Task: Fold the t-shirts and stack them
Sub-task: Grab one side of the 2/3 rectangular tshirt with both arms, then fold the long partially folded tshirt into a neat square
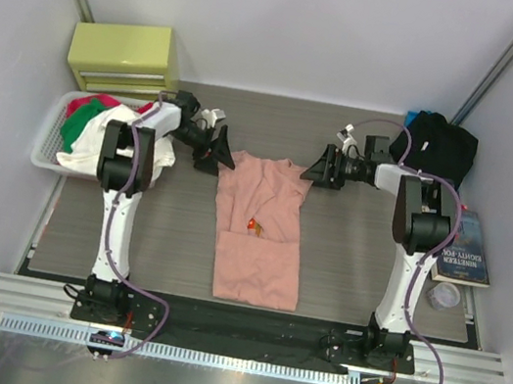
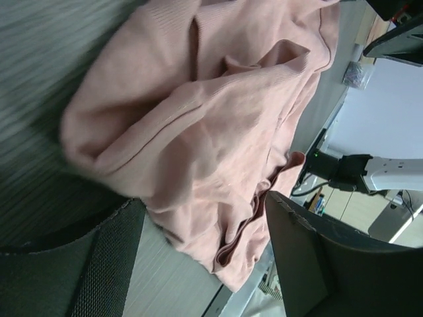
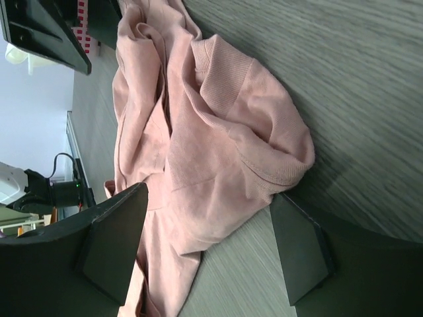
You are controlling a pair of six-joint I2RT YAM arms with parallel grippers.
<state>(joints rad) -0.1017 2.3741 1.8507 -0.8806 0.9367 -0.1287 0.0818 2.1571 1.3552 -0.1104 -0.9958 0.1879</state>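
Observation:
The salmon-pink t-shirt (image 1: 259, 232) lies lengthwise in the middle of the table, sides folded in to a long strip, small chest print showing. My left gripper (image 1: 219, 157) is open at the shirt's far left corner, its jaws apart around the pink cloth (image 2: 198, 152). My right gripper (image 1: 316, 172) is open at the far right corner, its jaws either side of the bunched shoulder (image 3: 218, 132). A black bag stands at the far right of the table.
A white basket (image 1: 49, 144) with red, green and white clothes stands at the left. A yellow-green drawer box (image 1: 124, 57) sits at the back left. A book (image 1: 468, 249) and a small clear container (image 1: 443, 296) lie at the right edge.

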